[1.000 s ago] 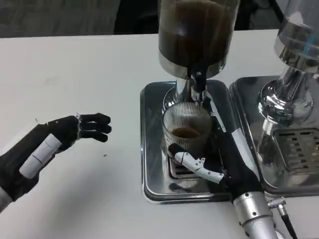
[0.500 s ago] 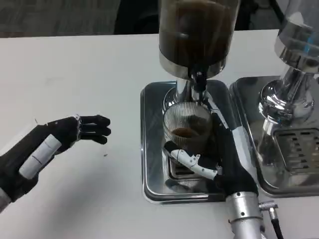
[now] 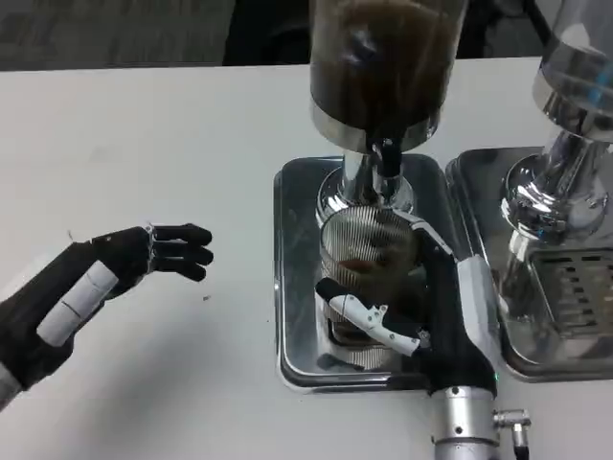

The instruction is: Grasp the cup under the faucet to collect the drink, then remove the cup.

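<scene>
The right robot hand (image 3: 407, 307) clamps the ribbed cup (image 3: 362, 251) beneath the faucet (image 3: 385, 158) to collect the drink in it, while the left robot hand (image 3: 115, 273), fingers apart, waits left of the cup.

A single head camera looked steeply down from the robot's own side onto the white table (image 3: 192, 125). It sat close, facing forward toward the table's far edge, forearms entering from below.

Dispenser tank (image 3: 388, 57) top cut off by frame edge. Cup (image 3: 369, 264) lower front hidden behind right robot hand (image 3: 421, 316); drink level prob. blurred. Second dispenser (image 3: 570, 144) cropped at right.
</scene>
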Robot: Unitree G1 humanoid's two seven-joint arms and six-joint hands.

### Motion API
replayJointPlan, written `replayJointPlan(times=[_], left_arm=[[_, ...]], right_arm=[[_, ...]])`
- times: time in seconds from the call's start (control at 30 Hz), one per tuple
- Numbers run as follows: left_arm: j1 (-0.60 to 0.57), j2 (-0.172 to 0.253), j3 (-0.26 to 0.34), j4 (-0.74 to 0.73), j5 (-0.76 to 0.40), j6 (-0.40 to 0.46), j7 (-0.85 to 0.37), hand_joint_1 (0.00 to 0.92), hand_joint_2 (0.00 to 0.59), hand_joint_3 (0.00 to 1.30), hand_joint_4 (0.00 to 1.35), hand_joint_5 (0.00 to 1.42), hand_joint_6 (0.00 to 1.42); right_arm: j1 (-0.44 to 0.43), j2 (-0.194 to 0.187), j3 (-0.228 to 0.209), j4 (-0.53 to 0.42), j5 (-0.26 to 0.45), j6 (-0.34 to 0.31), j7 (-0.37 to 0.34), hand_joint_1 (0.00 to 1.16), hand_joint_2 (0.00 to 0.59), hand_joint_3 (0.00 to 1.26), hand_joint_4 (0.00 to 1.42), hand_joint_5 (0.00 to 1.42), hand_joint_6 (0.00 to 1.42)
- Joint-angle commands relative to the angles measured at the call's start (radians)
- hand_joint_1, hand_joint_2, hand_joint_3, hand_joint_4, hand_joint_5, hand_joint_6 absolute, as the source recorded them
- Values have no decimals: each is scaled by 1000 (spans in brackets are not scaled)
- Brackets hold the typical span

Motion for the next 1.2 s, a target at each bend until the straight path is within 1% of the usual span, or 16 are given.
replayJointPlan(times=[0.03, 0.13, 0.3, 0.6, 0.67, 0.7, 0.87, 0.93, 1.0, 1.03, 1.2], left_arm=[[5, 5, -13, 7, 13, 4, 6, 0, 88, 384, 372, 391, 191], [1, 4, -17, 9, 17, -1, 5, 0, 88, 384, 372, 391, 191], [-7, 1, -20, 12, 20, -2, 4, 0, 89, 384, 378, 391, 191], [-20, 1, -31, 24, 23, -8, 7, 0, 90, 379, 381, 392, 191], [-22, 2, -36, 23, 33, -22, 10, 0, 92, 378, 381, 392, 191], [-23, 3, -41, 21, 38, -31, 10, 0, 94, 376, 375, 385, 191], [-30, 4, -63, 13, 57, -66, 11, 0, 96, 376, 371, 382, 191], [-36, 4, -72, 15, 62, -75, 12, 0, 99, 376, 359, 373, 191], [-40, 6, -78, 17, 64, -85, 11, 0, 99, 366, 351, 361, 191], [-41, 8, -80, 16, 68, -94, 13, 0, 100, 363, 338, 350, 191], [-35, 18, -88, -15, 93, -168, 25, 0, 97, 304, 218, 244, 169]], right_arm=[[26, -1, 3, 6, -15, -12, -59, 866, 181, 476, 758, 990, 1385], [32, -1, 6, 2, -29, -26, -103, 869, 180, 510, 783, 1014, 1416], [47, -9, 8, -27, -54, -48, -159, 882, 183, 561, 812, 1058, 1424], [91, -26, 13, -114, -105, -51, -211, 884, 183, 595, 842, 1091, 1424], [105, -29, 11, -138, -112, -49, -218, 884, 183, 607, 842, 1103, 1424], [115, -31, 9, -154, -114, -49, -221, 886, 174, 613, 851, 1105, 1424], [167, -40, -6, -236, -106, -40, -205, 889, 168, 620, 853, 1105, 1424], [182, -40, -11, -256, -101, -36, -196, 903, 148, 633, 843, 1093, 1424], [209, -39, -19, -291, -90, -33, -185, 941, 132, 639, 851, 1093, 1424], [225, -40, -24, -313, -84, -30, -177, 953, 121, 639, 842, 1083, 1424], [290, -42, -40, -413, -55, -10, -118, 975, 101, 653, 853, 1093, 1424]])
